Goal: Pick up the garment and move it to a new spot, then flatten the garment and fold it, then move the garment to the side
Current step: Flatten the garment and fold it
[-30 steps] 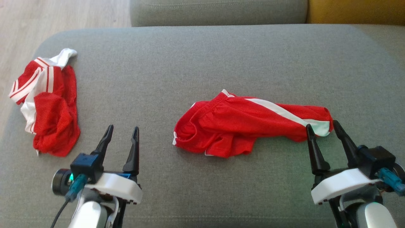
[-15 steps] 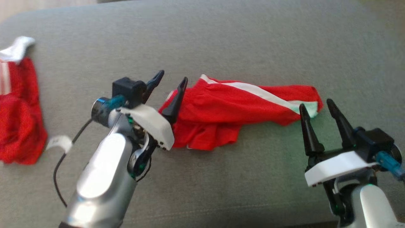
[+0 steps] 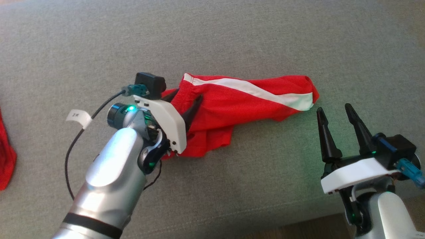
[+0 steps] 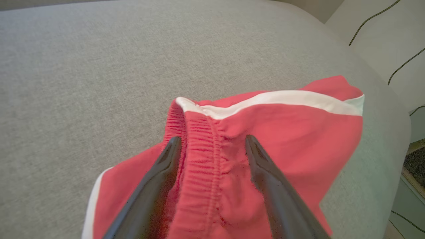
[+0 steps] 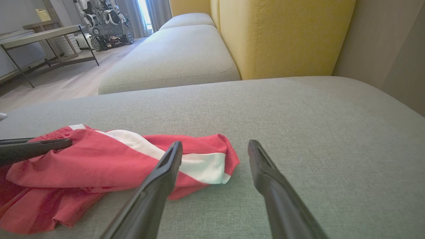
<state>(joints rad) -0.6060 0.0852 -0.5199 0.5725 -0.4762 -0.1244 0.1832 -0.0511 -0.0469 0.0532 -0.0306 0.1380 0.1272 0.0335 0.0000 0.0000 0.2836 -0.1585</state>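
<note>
The red garment with its white stripe lies crumpled near the middle of the grey sofa cushion. My left gripper is spread wide, its fingers straddling the elastic waistband at the garment's left end without pinching it. My right gripper is spread too, just beside the garment's right hem and apart from it.

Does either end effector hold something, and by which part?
Nothing is held. The open left end effector straddles the elastic waistband of the red white-striped shorts; the right end effector is open.
</note>
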